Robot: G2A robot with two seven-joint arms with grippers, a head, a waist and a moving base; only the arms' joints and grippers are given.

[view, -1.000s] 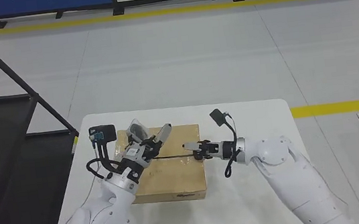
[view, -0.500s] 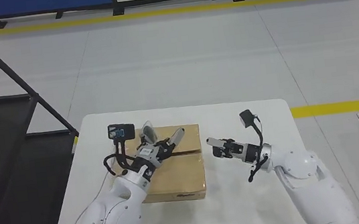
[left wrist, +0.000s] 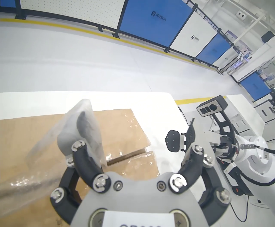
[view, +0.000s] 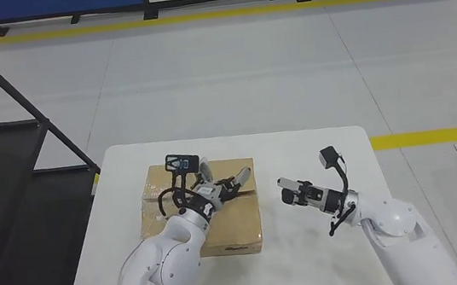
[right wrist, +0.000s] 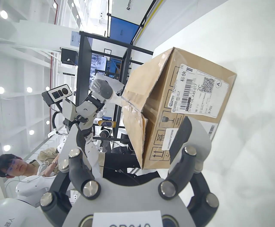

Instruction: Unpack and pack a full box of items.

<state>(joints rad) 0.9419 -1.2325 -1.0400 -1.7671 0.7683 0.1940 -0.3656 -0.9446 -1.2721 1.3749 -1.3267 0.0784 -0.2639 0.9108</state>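
Observation:
A brown cardboard box (view: 204, 223) sits on the left half of the white table (view: 307, 257). Its top flaps (left wrist: 131, 148) gape slightly along the middle seam. My left gripper (view: 224, 180) hovers open over the box's top near its right edge. A strip of clear packing tape (left wrist: 86, 122) clings to one of its fingers and trails back down toward the box top. My right gripper (view: 289, 191) is open and holds nothing, just off the box's right side. In the right wrist view the box (right wrist: 150, 101) lies ahead of the open right gripper (right wrist: 131, 137).
A black metal rack (view: 8, 169) stands beside the table's left end. A shipping label (right wrist: 193, 92) covers the box's side wall. Bare table lies right of the box around the right arm. Blue and white panels (left wrist: 150, 21) line the far floor.
The right gripper pulled back from the box's seam to the right, off the box. The left gripper moved right across the box top, the tape still stuck to its finger.

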